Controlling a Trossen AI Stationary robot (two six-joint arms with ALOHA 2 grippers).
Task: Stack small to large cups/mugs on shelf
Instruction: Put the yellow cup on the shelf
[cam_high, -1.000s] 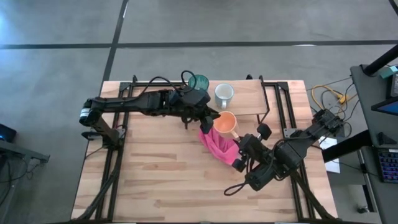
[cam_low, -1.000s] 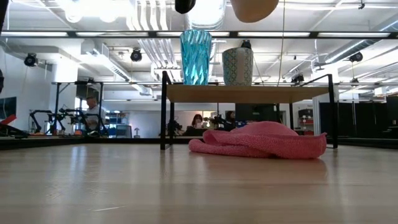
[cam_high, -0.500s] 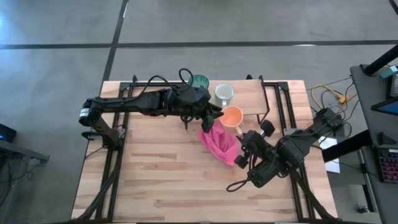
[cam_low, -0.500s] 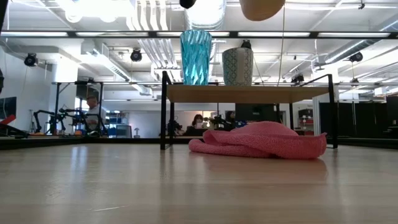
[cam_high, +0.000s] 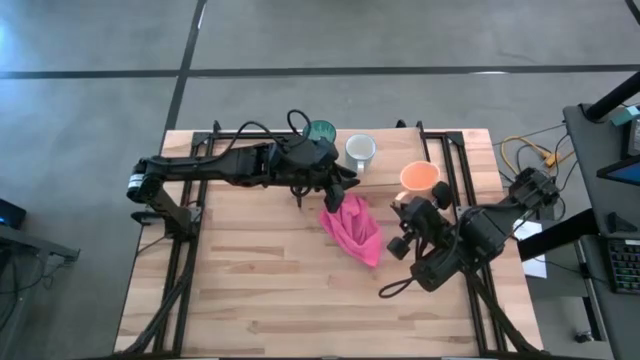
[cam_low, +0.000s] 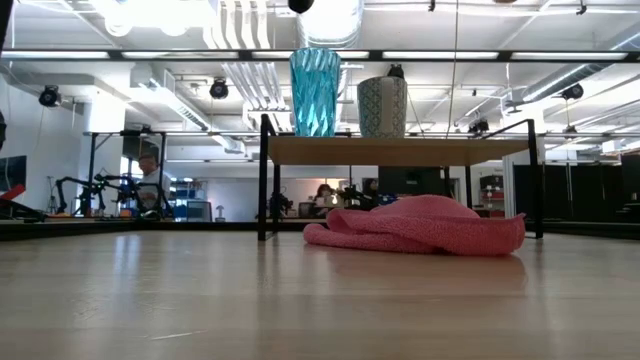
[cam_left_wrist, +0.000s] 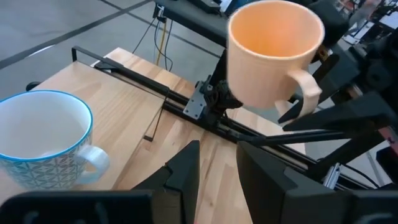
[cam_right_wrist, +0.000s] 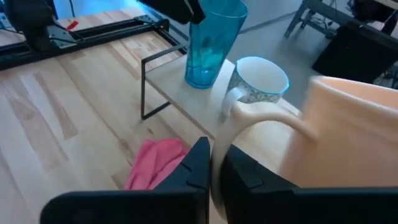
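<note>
Between my right gripper's (cam_right_wrist: 211, 163) fingers, pinched by its handle, hangs the empty orange mug (cam_high: 418, 178), just past the shelf's (cam_high: 400, 160) right end. I should lower it level beside the empty white mug (cam_high: 360, 151) and teal tumbler (cam_high: 321, 131). My left gripper (cam_left_wrist: 216, 163) hovers spread, near the tumbler.

high: straight down, far | low: counter-level, facing room | wrists: close, forward | shared: shelf (cam_high: 395, 160), white mug
</note>
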